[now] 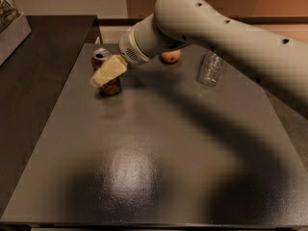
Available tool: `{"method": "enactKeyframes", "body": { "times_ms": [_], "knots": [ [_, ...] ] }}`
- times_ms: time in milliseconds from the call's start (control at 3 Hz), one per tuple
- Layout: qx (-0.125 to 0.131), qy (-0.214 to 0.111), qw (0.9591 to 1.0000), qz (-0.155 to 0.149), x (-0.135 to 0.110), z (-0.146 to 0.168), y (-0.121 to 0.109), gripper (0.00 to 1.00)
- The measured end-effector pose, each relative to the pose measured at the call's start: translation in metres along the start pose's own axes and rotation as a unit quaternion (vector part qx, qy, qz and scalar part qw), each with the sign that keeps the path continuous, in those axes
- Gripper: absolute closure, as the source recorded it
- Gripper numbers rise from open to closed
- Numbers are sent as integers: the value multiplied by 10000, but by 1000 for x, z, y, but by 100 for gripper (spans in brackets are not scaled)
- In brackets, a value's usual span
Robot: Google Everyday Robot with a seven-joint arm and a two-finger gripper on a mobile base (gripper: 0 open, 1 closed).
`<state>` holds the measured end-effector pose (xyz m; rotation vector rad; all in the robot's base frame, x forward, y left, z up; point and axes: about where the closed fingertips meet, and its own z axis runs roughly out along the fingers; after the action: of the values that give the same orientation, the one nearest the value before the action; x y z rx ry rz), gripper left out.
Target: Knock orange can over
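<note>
One orange can [110, 86] stood upright at the worktop's [159, 143] far left. The gripper [98, 79] lay across its side, apparently placed to topple it; how far open, I could not tell.

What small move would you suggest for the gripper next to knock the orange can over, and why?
Probably nudge the gripper leftward in view, across the upper half of the orange can. It stands upright on the table with the gripper overlapping its upper part, so a high sideways shove should tip it.
</note>
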<state>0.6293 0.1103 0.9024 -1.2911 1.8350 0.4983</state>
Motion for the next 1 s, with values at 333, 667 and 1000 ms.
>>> {"method": "enactKeyframes", "body": {
  "times_ms": [333,667,1000],
  "knots": [
    [-184,-58,9998,-5,-4,9,5,18],
    [-310,-106,9995,8,-5,11,6,41],
    [-395,-175,9990,67,-5,4,7,64]
  ]
}}
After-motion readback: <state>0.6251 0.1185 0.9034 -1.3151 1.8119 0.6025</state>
